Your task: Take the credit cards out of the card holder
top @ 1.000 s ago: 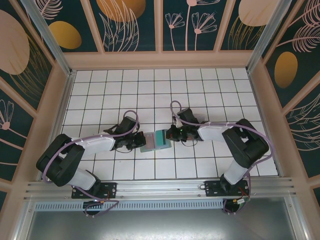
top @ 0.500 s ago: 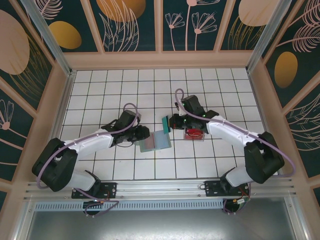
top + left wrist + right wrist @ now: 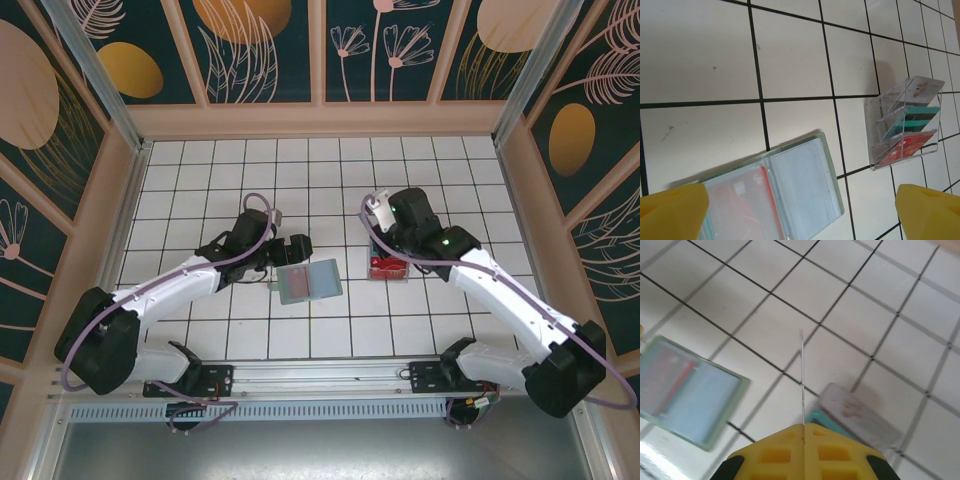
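I see the left gripper (image 3: 288, 258) spread wide and empty, just beside the card holder (image 3: 308, 282); it lies open on the tiles (image 3: 210, 190), a red card (image 3: 747, 200) inside. The right gripper (image 3: 803, 432) pinches a thin card (image 3: 802, 375) edge-on above the clear box (image 3: 905, 127) of credit cards (image 3: 910, 122).

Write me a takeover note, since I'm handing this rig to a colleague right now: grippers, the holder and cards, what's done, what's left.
Left gripper: jaws wide open, empty, by the card holder, which lies open flat on the table.
Right gripper: shut on one card, held edge-on above the clear box.
Done: teal and red cards already sit in the box.
Left: drop the held card in the box, then pull the red card showing in the holder's pocket; more may be hidden.
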`<action>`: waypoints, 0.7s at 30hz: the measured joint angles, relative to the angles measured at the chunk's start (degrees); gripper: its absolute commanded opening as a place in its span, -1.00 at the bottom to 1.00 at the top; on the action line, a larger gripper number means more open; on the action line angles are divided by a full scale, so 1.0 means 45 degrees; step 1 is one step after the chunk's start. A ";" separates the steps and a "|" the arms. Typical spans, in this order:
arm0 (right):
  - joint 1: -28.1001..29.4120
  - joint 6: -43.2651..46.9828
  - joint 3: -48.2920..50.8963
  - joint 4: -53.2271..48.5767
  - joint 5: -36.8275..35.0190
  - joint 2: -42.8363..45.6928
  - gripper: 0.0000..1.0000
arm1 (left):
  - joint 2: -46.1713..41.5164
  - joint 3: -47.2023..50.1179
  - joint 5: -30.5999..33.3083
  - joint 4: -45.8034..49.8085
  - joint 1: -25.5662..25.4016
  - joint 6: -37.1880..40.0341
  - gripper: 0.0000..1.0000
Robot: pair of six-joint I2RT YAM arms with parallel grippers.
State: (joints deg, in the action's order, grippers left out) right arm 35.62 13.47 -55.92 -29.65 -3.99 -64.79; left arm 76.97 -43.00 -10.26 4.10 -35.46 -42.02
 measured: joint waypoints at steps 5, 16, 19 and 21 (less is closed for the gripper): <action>0.0000 0.2463 0.0209 -0.0495 -0.1224 0.0335 -1.00 | -0.0024 -0.0121 0.0126 0.0000 0.0000 0.0296 0.94; 0.0010 0.6348 0.1462 -0.0976 -0.2487 0.0219 -1.00 | -0.0024 -0.0209 0.0175 0.0000 0.0000 0.0529 0.94; 0.0102 0.6693 0.1627 -0.0840 -0.2550 0.0112 -1.00 | -0.0019 -0.0209 0.0306 0.0005 0.0000 0.0539 0.94; 0.0214 0.6863 0.1860 -0.0797 -0.2594 -0.0015 -1.00 | -0.0019 -0.0209 0.0359 0.0005 0.0000 0.0539 0.94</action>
State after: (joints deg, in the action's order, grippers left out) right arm 36.58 44.36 -47.55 -33.23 -15.66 -64.86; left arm 76.88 -43.94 -8.64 4.12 -35.46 -39.59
